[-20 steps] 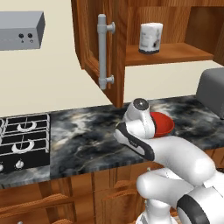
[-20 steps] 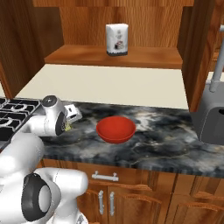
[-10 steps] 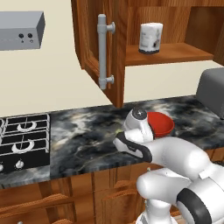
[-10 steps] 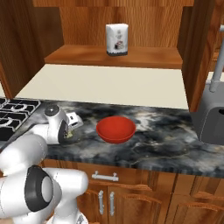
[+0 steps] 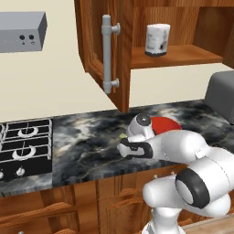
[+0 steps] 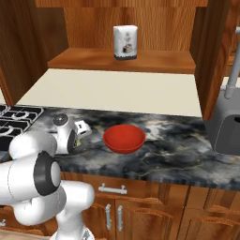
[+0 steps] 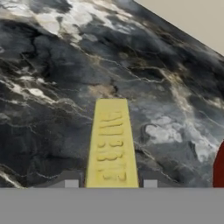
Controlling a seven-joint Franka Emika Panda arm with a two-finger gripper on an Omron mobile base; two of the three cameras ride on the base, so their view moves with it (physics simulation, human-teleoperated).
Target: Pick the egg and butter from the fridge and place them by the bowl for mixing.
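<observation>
A white robot arm is reaching low over a dark marbled stone bench (image 6: 178,150), and its two-finger gripper (image 7: 111,185) is closing its jaws narrowly on one pale-yellow rectangular stick of butter (image 7: 111,146). In the hand view the butter is sitting squarely between the two small finger tips (image 7: 71,183), running lengthwise away from them over the marbled surface, with raised lettering showing along its top face. In the left base view a small sliver of the butter (image 5: 122,135) is peeking out beside the gripper (image 5: 125,142), just above the bench. One red round bowl (image 6: 123,138) is sitting on the bench just beside the gripper (image 6: 80,132), to the arm's right, and its rim is showing at the right edge of the hand view. One black gas hob with white burner rings (image 5: 23,145) is lying on the bench to the arm's left, well apart from the butter. Above, one white printed bag (image 6: 125,42) is standing upright on an open wooden shelf (image 6: 154,60), and a brown wooden cupboard door with a long metal handle (image 5: 107,52) is hanging open over the bench. One grey boxy appliance (image 6: 226,126) is standing at the far right end of the bench, and one grey box with two small dark buttons (image 5: 20,31) is mounted on the cream wall (image 5: 45,87).
</observation>
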